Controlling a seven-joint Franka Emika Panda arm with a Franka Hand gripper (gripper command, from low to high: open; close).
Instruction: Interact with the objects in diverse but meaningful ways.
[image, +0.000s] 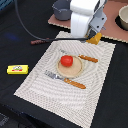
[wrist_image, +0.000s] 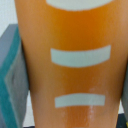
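Note:
My gripper (image: 93, 34) hangs over the far edge of the striped placemat (image: 45, 75), shut on the orange ridged bread block (image: 95, 38). That block (wrist_image: 75, 65), orange with pale stripes, fills the wrist view, and a grey finger (wrist_image: 11, 75) presses against its side. A red tomato (image: 66, 60) sits on a small round plate (image: 75, 71) in the middle of the mat. The yellow labelled bar (image: 17, 69) lies on the dark table at the exterior view's left. A thin brown stick (image: 37, 42) lies beyond the mat's far left corner. The grey pot (image: 62, 9) stands at the back.
A knife (image: 88, 58) and a fork (image: 67, 81) with orange handles lie beside the plate. A brown board (image: 112, 27) at the back carries the pot and a pale bowl (image: 123, 17). A black cable (image: 25, 22) arcs toward the arm.

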